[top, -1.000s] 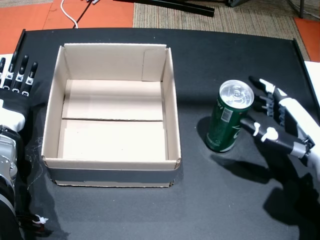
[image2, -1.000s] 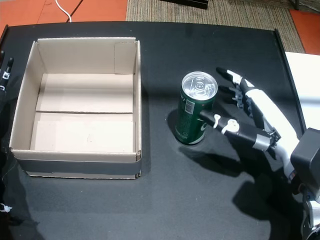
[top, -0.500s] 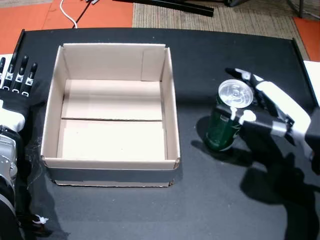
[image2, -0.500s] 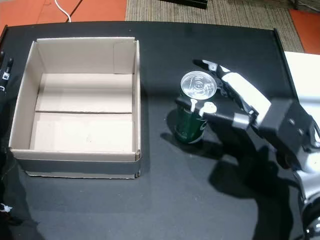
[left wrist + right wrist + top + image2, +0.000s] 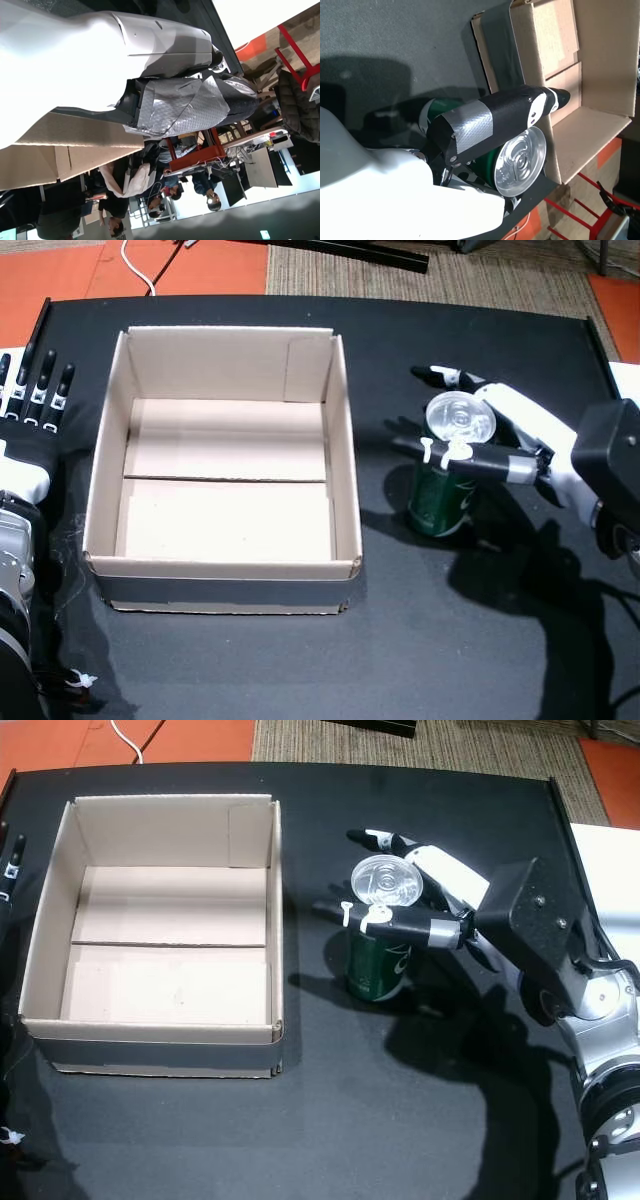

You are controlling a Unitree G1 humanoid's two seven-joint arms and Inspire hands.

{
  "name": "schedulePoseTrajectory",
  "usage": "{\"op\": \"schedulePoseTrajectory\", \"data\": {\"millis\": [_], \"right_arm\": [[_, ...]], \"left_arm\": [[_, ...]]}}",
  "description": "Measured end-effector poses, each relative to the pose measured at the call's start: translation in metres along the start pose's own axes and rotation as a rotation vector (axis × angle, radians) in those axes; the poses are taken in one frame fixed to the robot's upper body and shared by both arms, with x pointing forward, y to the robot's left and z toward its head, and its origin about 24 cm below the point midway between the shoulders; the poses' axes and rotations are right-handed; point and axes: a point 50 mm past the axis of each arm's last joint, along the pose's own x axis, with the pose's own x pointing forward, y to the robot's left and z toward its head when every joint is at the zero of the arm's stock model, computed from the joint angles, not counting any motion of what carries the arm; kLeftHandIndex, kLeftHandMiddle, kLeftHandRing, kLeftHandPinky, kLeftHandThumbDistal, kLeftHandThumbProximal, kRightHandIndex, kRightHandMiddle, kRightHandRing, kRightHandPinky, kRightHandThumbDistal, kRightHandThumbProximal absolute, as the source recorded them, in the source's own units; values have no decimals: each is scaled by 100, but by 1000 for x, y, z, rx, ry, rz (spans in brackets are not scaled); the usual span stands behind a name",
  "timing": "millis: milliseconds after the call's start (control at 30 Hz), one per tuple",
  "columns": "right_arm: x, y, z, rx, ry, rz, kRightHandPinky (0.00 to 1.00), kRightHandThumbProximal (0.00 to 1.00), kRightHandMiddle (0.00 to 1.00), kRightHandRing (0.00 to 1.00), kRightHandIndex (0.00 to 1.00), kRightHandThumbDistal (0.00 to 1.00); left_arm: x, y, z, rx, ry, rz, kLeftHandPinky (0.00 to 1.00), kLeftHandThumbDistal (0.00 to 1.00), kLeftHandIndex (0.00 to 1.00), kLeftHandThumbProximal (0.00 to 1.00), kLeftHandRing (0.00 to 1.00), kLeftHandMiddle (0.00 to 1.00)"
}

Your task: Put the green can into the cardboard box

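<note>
Green can (image 5: 440,498), upright on black counter (image 5: 480,640), label unreadable; right robot hand (image 5: 480,435) open around it. Cardboard box (image 5: 345,460) just left. Left robot hand (image 5: 30,400) released, fingers spread.

A black surface (image 5: 300,660) fills most of both head views. Beyond its far edge lie an orange floor (image 5: 190,265) crossed by a white cable (image 5: 135,265) and a woven beige rug (image 5: 500,280). In the left wrist view, seated people (image 5: 165,195) and a red metal frame (image 5: 192,152) show in the room behind.
</note>
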Motion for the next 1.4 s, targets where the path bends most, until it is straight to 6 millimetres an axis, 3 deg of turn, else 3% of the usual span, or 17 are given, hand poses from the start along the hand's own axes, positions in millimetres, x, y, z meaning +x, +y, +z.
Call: {"op": "schedulePoseTrajectory", "data": {"millis": [133,400,633,767,933,1000,1067,1100,1133,1233,1267,1400], "right_arm": [[0,0,0,-3,1,4,100,63,93,97,92,100],[0,1,-1,-8,9,16,100,58,92,95,93,100],[-1,1,-5,-19,40,13,93,41,88,93,87,100],[-1,2,-7,-29,57,16,89,40,87,92,86,100],[-2,1,-8,-42,74,25,86,33,86,90,85,100],[-3,-1,-8,-46,84,26,82,25,83,87,82,100],[-3,-3,-8,-45,94,25,78,18,75,79,75,83],[-3,-3,-8,-42,99,23,73,14,68,72,69,68],[-3,-4,-8,-38,101,18,67,8,62,65,64,45],[-3,-6,-8,-34,101,-14,57,0,50,53,52,8],[-2,-7,-7,-27,94,-31,55,0,47,50,48,2],[-1,-6,-7,-2,81,-48,48,0,35,40,33,0]], "left_arm": [[0,0,0,-3,-1,1,90,0,60,90,73,61],[0,1,1,-16,-7,6,88,0,58,88,73,60],[0,2,1,-26,-11,13,83,5,63,81,70,61],[0,2,2,-35,-15,14,84,9,66,79,72,64],[0,2,2,-38,-16,14,83,2,67,75,70,62],[0,2,2,-38,-17,14,84,1,70,75,70,64],[0,2,2,-38,-18,14,84,2,70,75,69,63],[0,2,3,-40,-18,11,85,2,70,75,70,64],[0,2,3,-41,-17,7,86,4,71,75,70,65],[0,2,3,-42,-16,1,87,1,71,75,71,64],[0,2,3,-41,-16,1,87,2,72,76,71,65],[0,1,3,-40,-16,8,89,0,73,79,72,67]]}}
